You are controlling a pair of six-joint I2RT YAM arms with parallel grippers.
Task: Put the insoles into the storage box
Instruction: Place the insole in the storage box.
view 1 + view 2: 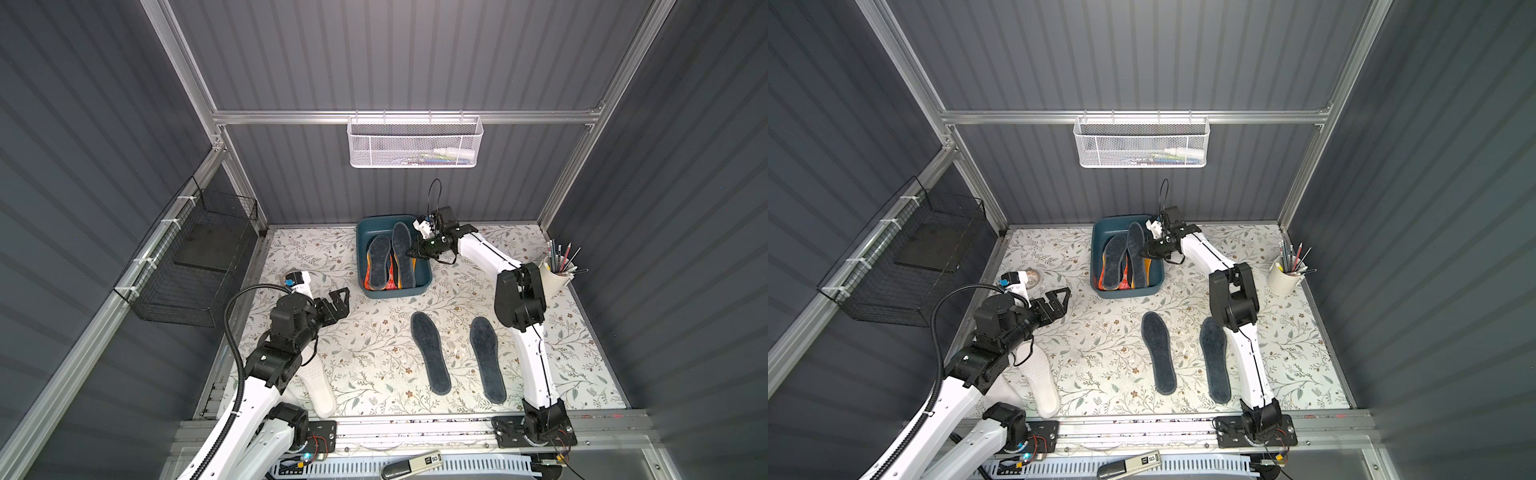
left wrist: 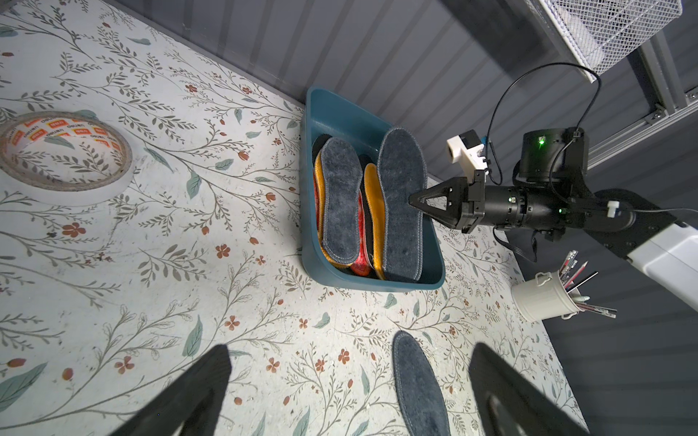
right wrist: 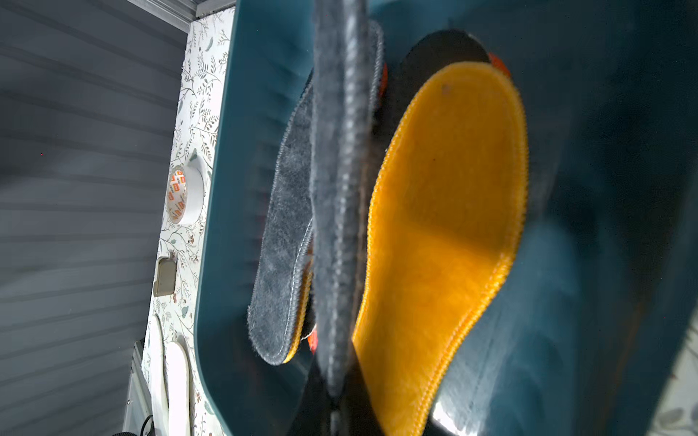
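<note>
The teal storage box (image 1: 361, 257) stands at the back middle of the table and holds several insoles: a grey one (image 1: 378, 262) on top, orange-yellow (image 3: 445, 226) and red-orange ones under it. My right gripper (image 1: 413, 251) is over the box's right wall, shut on the edge of a grey insole (image 2: 400, 204) that slants along the box's right side. Two more grey insoles (image 1: 430, 353) (image 1: 487, 359) lie flat on the table in front. A white insole (image 1: 318, 388) lies partly under my left arm. My left gripper (image 1: 338, 301) hovers open and empty left of the box.
A tape roll (image 2: 64, 158) lies at the left by my left wrist. A white cup of pencils (image 1: 555, 276) stands at the right edge. A white mesh basket (image 1: 413, 141) hangs on the back rail and a black wire basket (image 1: 195, 266) on the left wall.
</note>
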